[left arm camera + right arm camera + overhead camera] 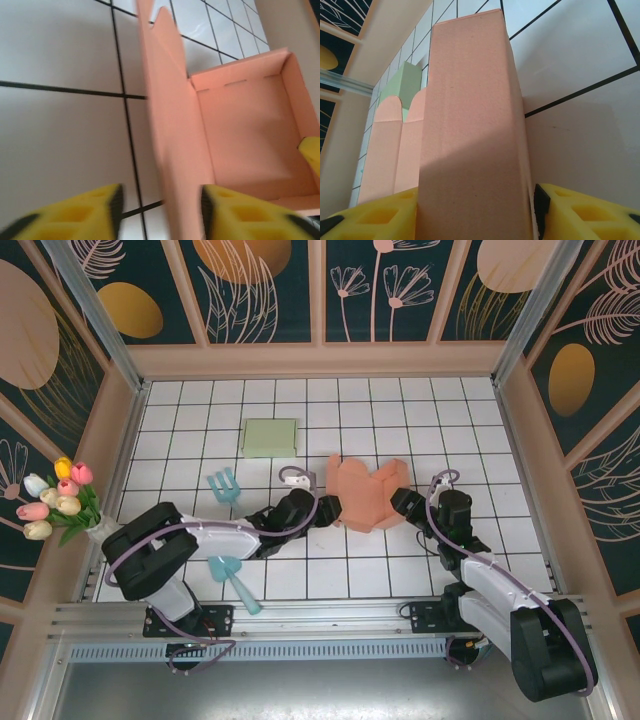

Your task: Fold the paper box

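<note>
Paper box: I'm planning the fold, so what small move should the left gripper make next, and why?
Probably close the left gripper on the upright flap of the paper box: the flap stands between its fingers with a gap beside one, while the right gripper seems to grip the opposite side.

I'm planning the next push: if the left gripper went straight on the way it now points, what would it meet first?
The paper box's upright side flap: it stands between the left gripper's jaws and would slide deeper in. After that, probably the tiled table; depth is unclear.
</note>
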{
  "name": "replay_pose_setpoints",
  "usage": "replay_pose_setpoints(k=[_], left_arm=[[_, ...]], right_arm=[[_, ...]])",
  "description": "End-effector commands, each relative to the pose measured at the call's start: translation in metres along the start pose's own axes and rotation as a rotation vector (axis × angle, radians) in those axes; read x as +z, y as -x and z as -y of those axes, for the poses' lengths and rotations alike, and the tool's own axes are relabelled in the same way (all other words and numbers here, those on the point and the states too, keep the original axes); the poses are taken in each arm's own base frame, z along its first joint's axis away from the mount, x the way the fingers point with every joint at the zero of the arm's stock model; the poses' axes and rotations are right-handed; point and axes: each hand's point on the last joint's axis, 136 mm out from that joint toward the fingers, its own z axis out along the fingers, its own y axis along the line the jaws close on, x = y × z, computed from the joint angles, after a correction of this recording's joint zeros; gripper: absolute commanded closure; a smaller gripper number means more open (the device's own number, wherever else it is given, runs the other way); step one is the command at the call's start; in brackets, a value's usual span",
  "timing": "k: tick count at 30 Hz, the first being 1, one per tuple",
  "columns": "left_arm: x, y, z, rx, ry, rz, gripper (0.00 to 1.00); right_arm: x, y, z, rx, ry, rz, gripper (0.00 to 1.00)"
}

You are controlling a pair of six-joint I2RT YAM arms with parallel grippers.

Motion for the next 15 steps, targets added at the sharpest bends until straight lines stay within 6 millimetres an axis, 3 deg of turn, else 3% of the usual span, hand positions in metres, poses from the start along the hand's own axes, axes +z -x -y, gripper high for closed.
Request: replay_pose_setpoints(k=[1,3,4,9,15], left_arm=[[0.005,0.009,0.027,0.065,-0.057,0.007,0.84],[0.004,0.012,0.027,0.125,-0.012,-0.006,0.98],[0.002,0.015,0.022,0.164,0.038,-0.014,1.0],[-0.025,0.039,-0.002,0.344,0.276,-0.001,1.0],[-0.063,0.072,0.011,0.544,0.33,0.05,1.0]], right_arm=[[-0.002,0.006,-0.009,-0.027,0.038,0.025,0.35],[-0.004,0.008,-0.017,-0.046,0.073,0.031,0.25],[-0.005,0.011,-0.024,-0.066,0.092,0.033,0.22],[-0.011,0.024,-0.043,-0.14,0.1,0.03,0.15],[-0.021,0.039,-0.05,-0.229,0.042,0.057,0.11]])
